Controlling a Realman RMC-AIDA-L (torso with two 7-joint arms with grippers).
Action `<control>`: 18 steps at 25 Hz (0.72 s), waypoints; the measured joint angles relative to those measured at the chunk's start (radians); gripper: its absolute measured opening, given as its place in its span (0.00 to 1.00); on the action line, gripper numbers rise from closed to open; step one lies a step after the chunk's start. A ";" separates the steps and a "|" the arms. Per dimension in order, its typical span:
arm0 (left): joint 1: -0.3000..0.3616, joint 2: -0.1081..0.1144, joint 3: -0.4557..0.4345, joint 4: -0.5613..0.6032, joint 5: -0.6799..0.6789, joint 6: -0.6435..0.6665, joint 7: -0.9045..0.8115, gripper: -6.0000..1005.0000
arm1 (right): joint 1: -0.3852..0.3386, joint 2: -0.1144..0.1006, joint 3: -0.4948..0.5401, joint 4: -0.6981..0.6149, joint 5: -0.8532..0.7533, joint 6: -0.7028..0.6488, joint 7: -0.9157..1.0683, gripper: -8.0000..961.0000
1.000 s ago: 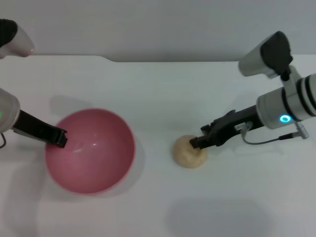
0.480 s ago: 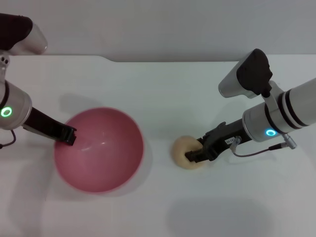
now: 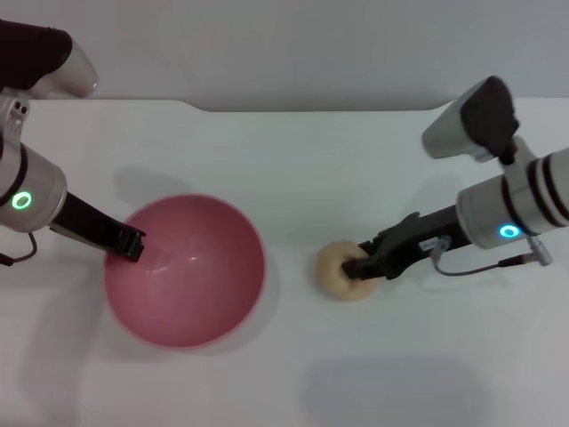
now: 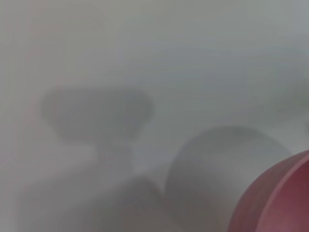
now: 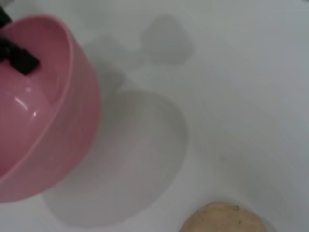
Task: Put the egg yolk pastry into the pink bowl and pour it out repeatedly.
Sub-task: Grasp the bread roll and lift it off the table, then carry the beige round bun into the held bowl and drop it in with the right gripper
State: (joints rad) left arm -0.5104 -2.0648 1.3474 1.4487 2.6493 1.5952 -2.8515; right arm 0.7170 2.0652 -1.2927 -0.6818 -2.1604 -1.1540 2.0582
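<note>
1. Pastry: the egg yolk pastry [image 3: 345, 270] sits on the white worktop [image 3: 356, 178], right of the pink bowl [image 3: 187, 271] and apart from it.
2. Right pincer [image 3: 357, 268] is closing onto the egg yolk pastry from its right side.
3. Left pincer [image 3: 132, 244] clamps the pink bowl's left rim; the bowl appears tilted and raised.
</note>
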 joint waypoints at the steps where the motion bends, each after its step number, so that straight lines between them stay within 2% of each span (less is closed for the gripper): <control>1: -0.001 0.000 0.002 -0.001 0.000 0.000 0.000 0.01 | -0.007 -0.002 0.011 -0.009 -0.002 -0.007 0.000 0.37; 6: -0.003 0.000 0.006 -0.001 -0.001 -0.003 0.000 0.01 | -0.031 -0.016 0.036 -0.034 -0.005 -0.035 0.000 0.34; 11: -0.019 -0.001 0.034 -0.029 -0.006 -0.022 -0.003 0.01 | -0.077 -0.028 0.120 -0.118 -0.006 -0.100 0.002 0.30; 12: -0.028 -0.001 0.041 -0.049 -0.010 -0.030 -0.004 0.01 | -0.116 -0.033 0.184 -0.206 -0.007 -0.161 0.001 0.30; 18: -0.144 -0.002 0.108 -0.231 -0.085 -0.108 -0.005 0.01 | -0.158 -0.028 0.322 -0.407 0.000 -0.347 -0.009 0.25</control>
State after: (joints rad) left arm -0.6542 -2.0669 1.4553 1.2181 2.5647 1.4868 -2.8563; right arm 0.5590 2.0369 -0.9704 -1.0883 -2.1600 -1.5012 2.0491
